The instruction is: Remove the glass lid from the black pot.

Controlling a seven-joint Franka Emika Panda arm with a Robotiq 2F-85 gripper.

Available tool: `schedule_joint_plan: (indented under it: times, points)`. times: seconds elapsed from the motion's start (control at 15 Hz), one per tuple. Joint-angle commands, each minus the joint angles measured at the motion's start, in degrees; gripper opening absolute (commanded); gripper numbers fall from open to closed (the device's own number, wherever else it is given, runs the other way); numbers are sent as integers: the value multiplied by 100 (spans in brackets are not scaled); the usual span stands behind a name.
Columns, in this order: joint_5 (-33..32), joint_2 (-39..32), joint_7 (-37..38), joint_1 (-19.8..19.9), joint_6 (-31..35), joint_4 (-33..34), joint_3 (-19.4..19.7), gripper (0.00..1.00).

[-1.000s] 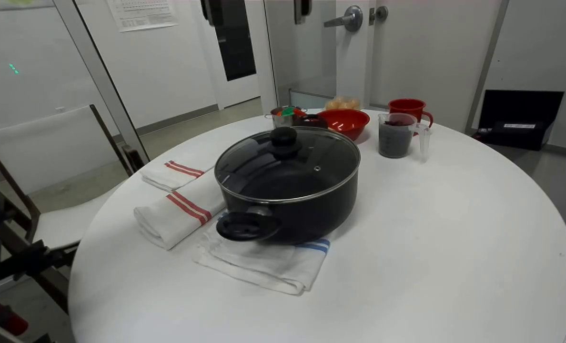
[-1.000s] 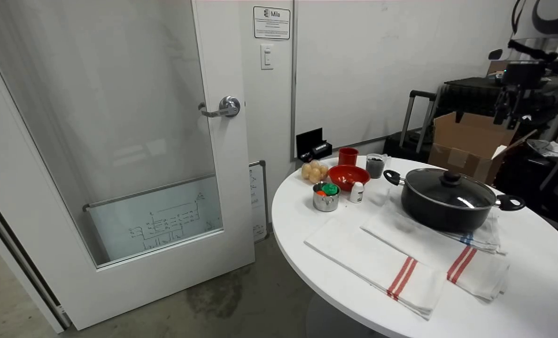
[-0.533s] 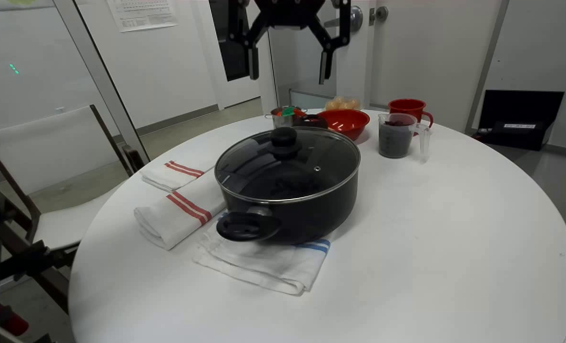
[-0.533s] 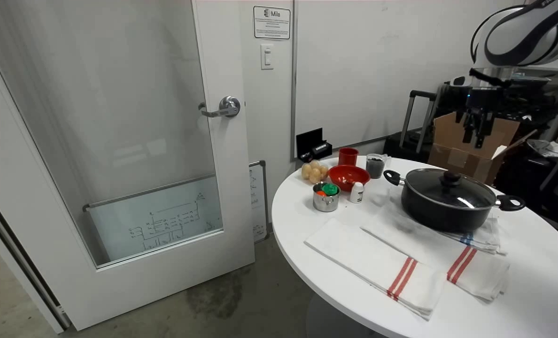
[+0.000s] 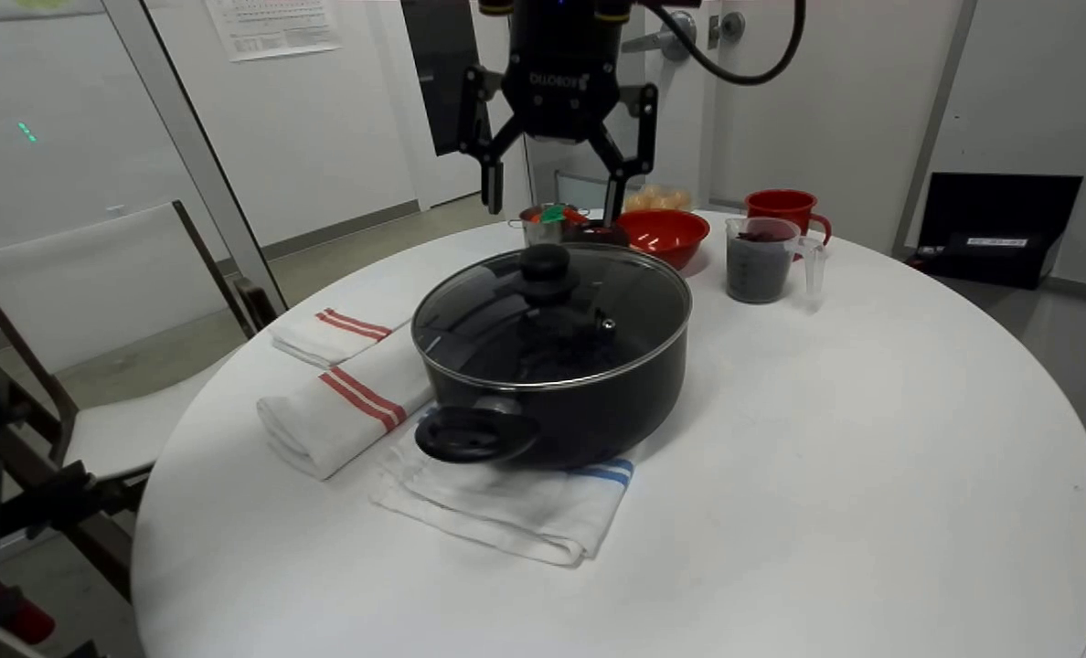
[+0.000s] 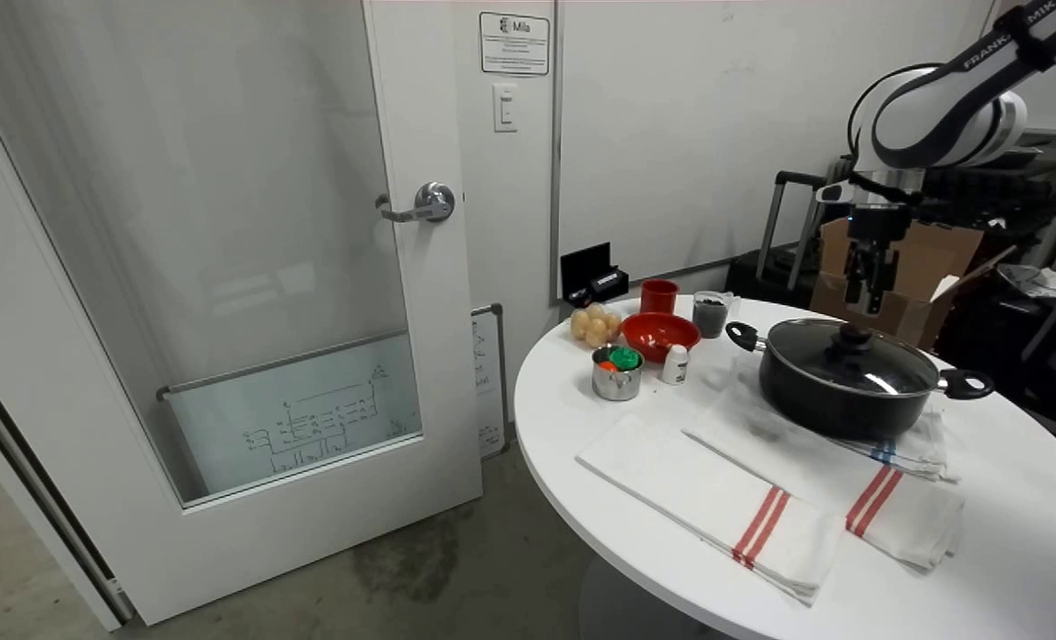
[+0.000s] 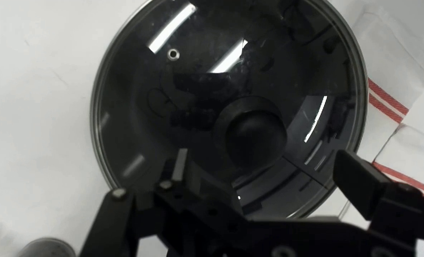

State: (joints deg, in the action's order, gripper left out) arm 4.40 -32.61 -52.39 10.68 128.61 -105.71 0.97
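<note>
Came down toward the pot with fingers spread, likely readying a grip on the lid covering it.

In an exterior view, the Robotiq gripper is hanging above the glass lid, its fingers standing apart. The lid is covering the black pot, which is resting on a blue-striped towel.

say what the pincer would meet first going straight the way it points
Most likely the glass lid: the open pincer points down toward it, though depth leaves unclear whether the black knob comes first.
</note>
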Motion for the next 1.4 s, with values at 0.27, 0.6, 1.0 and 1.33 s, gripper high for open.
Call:
schedule_joint_plan:
  times: [0.27, 0.6, 1.0, 1.33]
  points:
    - [-83, -345, -16, 114, -20, 130, -185, 100]
    - [-81, -367, -16, 146, -2, 102, -190, 100]
    - [-196, -389, 42, 104, 133, 56, -150, 100]
    - [-338, -394, 70, 66, 262, 21, -136, 100]
